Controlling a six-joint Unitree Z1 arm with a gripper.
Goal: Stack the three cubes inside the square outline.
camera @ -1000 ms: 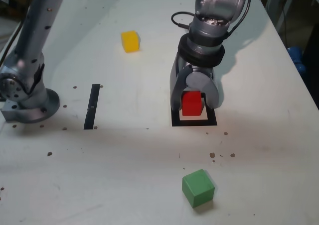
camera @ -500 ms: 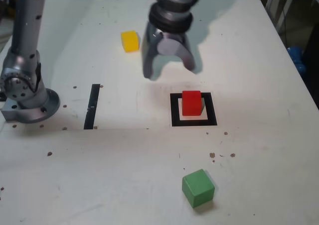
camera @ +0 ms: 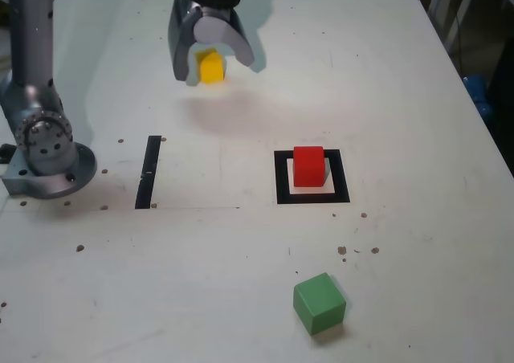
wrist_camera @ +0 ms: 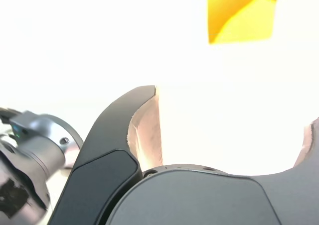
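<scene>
A red cube (camera: 308, 166) rests alone inside the black square outline (camera: 283, 186) right of centre in the exterior view. Near the table's front edge lies the green cube (camera: 319, 302). At the back left, the yellow cube (camera: 211, 66) sits on the table, and my gripper (camera: 212, 64) hovers over it, open and empty, its two grey fingers (camera: 185, 54) straddling the cube from above. In the wrist view the yellow cube (wrist_camera: 242, 13) shows ahead of the spread fingers (wrist_camera: 144, 128), apart from them.
The arm's grey base (camera: 44, 158) stands at the exterior view's left. A straight black tape strip (camera: 148, 171) lies beside it. Small dark specks dot the white table (camera: 401, 98). Blue objects (camera: 478, 94) sit off the table's right edge.
My gripper let go of the red cube in the outline, opened wide, rose and swung to the back left until it hangs over the yellow cube.
</scene>
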